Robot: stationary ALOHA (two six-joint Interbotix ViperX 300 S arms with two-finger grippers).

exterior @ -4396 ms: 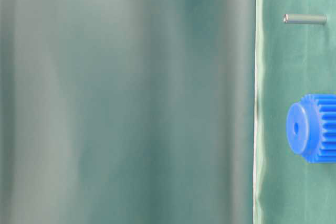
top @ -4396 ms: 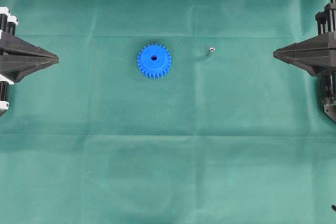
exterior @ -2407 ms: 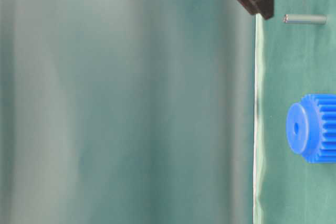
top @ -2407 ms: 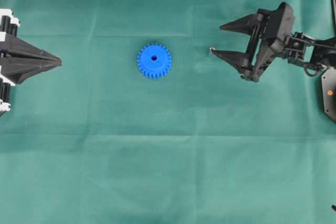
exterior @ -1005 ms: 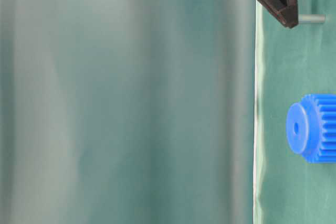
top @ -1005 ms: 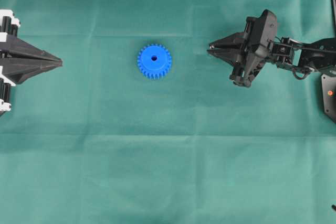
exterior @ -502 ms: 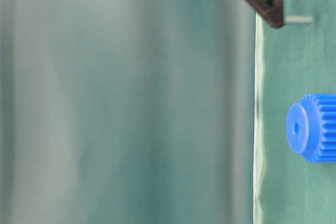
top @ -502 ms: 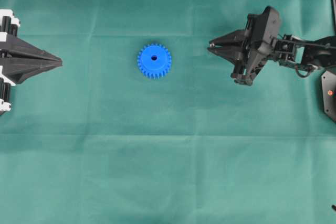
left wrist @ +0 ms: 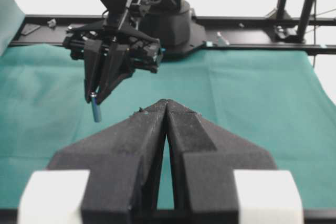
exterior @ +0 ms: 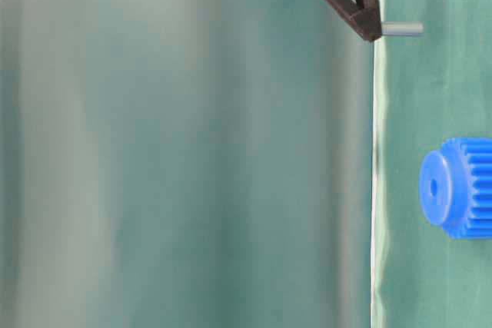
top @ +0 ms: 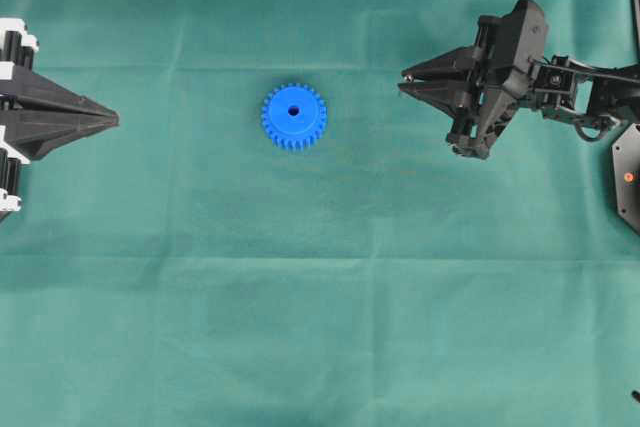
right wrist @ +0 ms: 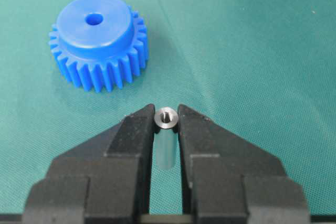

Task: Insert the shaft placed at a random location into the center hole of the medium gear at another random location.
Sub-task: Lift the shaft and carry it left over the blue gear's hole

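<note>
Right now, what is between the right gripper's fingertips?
The shaft, pinched upright between the tips of the right gripper, its hollow top end showing. The fingers cover its sides. The medium gear lies apart on the cloth.

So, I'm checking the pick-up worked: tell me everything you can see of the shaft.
The shaft is a short, thin, silvery-grey pin that looks metallic, with a small recess in its visible end. It is pinched between the fingertips of the right gripper, which is shut on it. It hangs upright, its lower end sticking out below the tips, off the green cloth and apart from the blue gear.
</note>
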